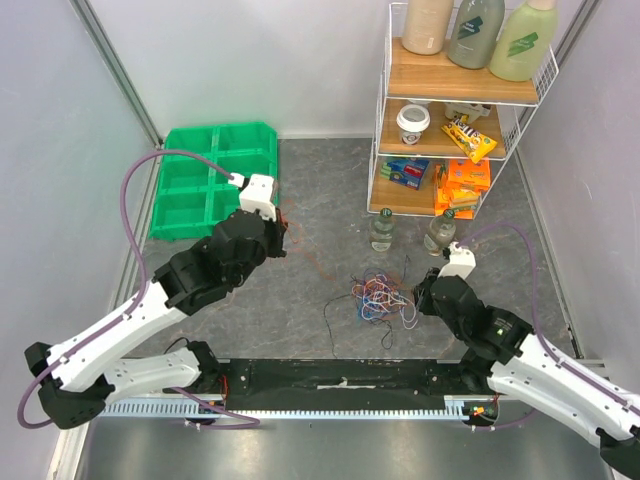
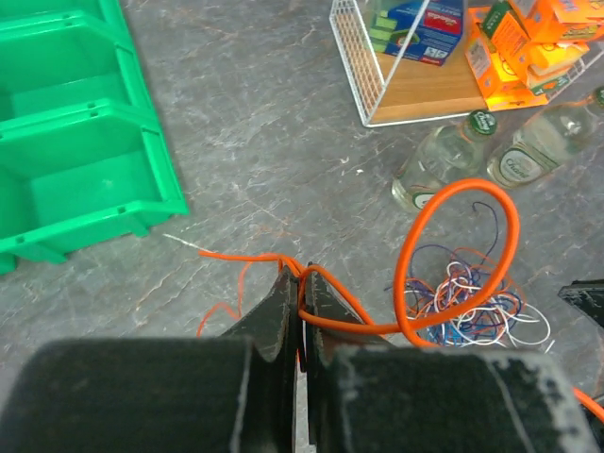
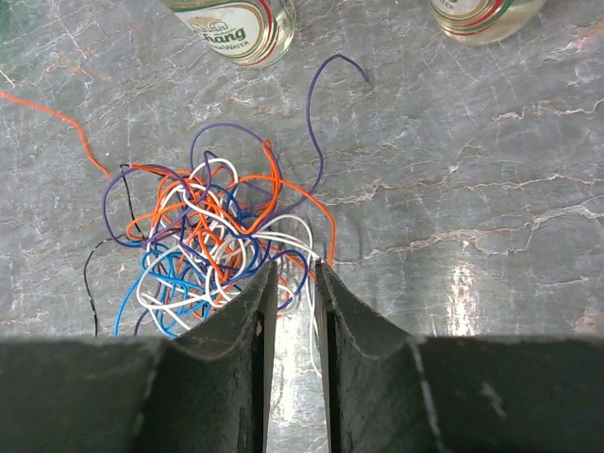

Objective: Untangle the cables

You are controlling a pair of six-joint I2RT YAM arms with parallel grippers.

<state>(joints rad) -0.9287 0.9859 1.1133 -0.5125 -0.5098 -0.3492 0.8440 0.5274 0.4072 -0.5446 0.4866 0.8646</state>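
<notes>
One loose tangle of thin coloured wires (image 1: 378, 296) shows from above, right gripper (image 1: 419, 294) at its 3 o'clock. On your left wrist view, left gripper (image 2: 297, 276) pinches a thin orange wire (image 2: 514, 226). On your right wrist view, jaws stand spread, tangle at 11 o'clock.

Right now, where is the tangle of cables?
In the top view, the tangle of cables lies right of centre, below the two bottles and just left of the right arm's jaws.
</notes>
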